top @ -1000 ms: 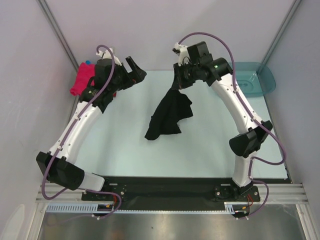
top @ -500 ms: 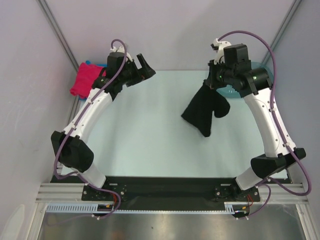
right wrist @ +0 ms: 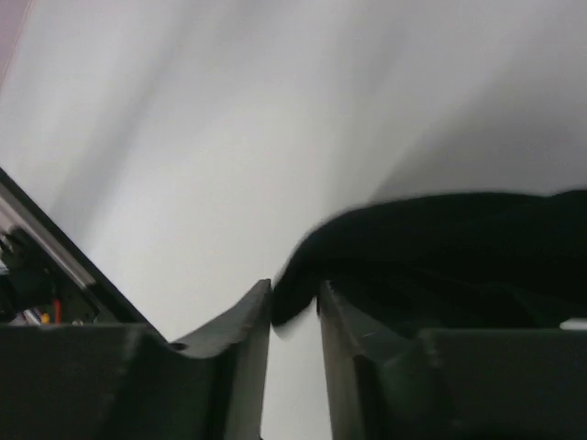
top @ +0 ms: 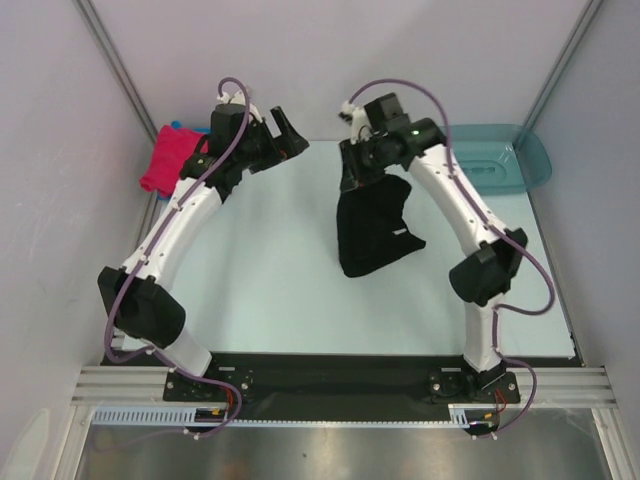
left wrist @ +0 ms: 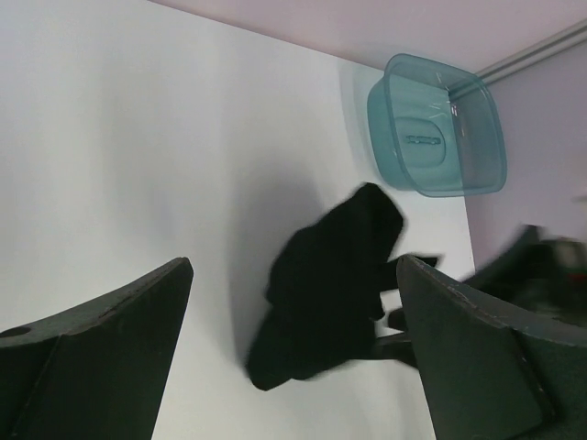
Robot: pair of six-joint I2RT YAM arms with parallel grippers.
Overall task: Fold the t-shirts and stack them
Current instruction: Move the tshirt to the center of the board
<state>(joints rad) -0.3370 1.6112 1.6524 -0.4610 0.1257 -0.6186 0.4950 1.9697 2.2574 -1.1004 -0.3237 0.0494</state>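
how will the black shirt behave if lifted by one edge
Likely floppy: the black shirt hangs bunched in folds below the right pincer. Probably light: a pinch on its edge seems to carry it. It could slip free, since little cloth sits in that grip.

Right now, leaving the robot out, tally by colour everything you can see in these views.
Black: 1, the black t-shirt
Pink: 1, the pink t-shirt
Teal: 1, the teal basin
Total: 3
Not counted: a blue sliver behind the pink t-shirt, too little to tell what it is.
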